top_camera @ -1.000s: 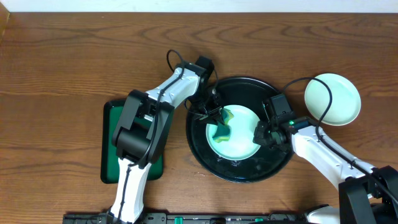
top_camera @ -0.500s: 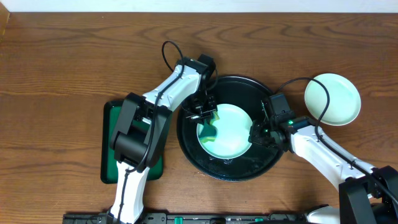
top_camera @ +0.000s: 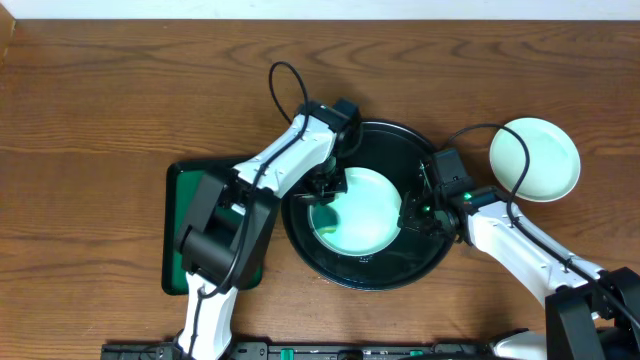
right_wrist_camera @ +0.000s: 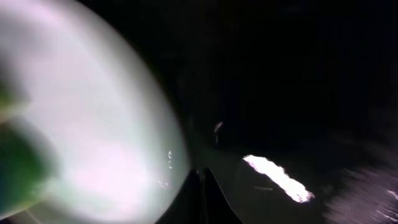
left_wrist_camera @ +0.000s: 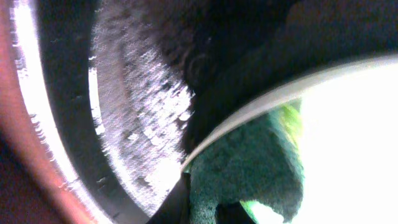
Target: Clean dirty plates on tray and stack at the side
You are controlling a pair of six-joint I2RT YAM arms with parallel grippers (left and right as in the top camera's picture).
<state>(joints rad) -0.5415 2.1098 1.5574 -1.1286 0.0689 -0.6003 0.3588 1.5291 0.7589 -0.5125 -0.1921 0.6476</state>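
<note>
One brown wooden table (top_camera: 100, 100) bears a large, round, glossy black tray with a raised rim (top_camera: 370, 272). On the tray lies a round, shallow white plate (top_camera: 362, 212). Scrubbing looks to be the step in hand. A second white plate (top_camera: 535, 158) of the same kind rests on the wood to the tray's right, apparently the start of the stack. The left gripper (top_camera: 325, 190), jaws clamped on a dark green sponge with a yellow-green face (left_wrist_camera: 249, 168), works at the plate's left rim. The right gripper (right_wrist_camera: 202, 177), fingers closed together and seemingly empty, sits against the plate's right rim, likely bracing it. Next, by this reading, the sponge must go back to the green tray on the left before the plate goes across to the stack.
</note>
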